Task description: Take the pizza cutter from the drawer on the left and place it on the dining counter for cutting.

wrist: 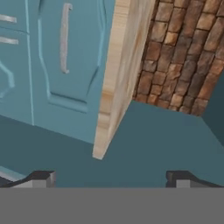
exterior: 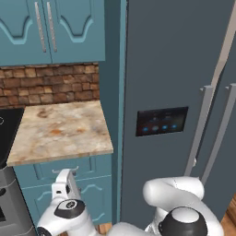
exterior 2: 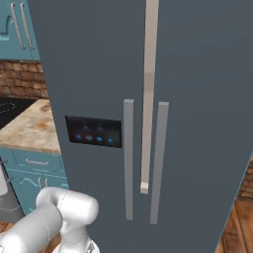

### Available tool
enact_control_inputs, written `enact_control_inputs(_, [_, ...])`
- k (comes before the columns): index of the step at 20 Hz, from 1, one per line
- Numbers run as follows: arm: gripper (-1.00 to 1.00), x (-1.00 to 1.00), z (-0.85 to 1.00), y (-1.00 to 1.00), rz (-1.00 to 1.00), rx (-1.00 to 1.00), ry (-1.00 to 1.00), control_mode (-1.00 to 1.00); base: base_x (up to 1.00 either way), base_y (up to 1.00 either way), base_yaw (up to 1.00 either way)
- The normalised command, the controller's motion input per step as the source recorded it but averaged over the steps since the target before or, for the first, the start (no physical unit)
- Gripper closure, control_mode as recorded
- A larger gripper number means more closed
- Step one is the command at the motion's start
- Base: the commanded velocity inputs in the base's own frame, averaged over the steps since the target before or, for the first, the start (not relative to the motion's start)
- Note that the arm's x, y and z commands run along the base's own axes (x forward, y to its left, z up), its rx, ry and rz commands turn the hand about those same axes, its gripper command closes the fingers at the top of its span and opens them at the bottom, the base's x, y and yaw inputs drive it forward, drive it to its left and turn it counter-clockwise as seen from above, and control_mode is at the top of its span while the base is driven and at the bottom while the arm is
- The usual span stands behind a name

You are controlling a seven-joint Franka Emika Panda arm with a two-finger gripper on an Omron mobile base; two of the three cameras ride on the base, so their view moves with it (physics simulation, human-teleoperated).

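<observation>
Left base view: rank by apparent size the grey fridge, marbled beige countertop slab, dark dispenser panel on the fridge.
1. Grey fridge, by far largest.
2. Marbled beige countertop slab.
3. Dark dispenser panel, smallest.

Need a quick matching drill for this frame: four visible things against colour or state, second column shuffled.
Things:
1. tall slate-grey fridge
2. marbled beige stone counter slab
3. brick backsplash
4. end effector

States:
A. reddish brown, on the wall
B. open, holding nothing
C. lit blue dots on a dark panel
D. beige with brown patches

Pairs: 1-C, 2-D, 3-A, 4-B
</observation>
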Motion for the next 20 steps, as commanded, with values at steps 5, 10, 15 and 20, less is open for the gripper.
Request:
enact_control_inputs(5, [-1.00,0.25,-0.27,0.00,0.04,-0.03,-0.11,-1.00,0.00,0.00,0.00])
enact_control_inputs(10, [-1.00,0.13,-0.30,0.00,0.05,0.00,-0.04,-1.00,0.00,0.00,0.00])
enact_control_inputs(15, [-1.00,0.15,-0.25,0.00,0.02,0.00,-0.02,-1.00,0.00,0.00,0.00])
enact_control_inputs(20, [-1.00,0.25,-0.22,0.00,0.01,0.00,0.00,-1.00,0.00,0.00,0.00])
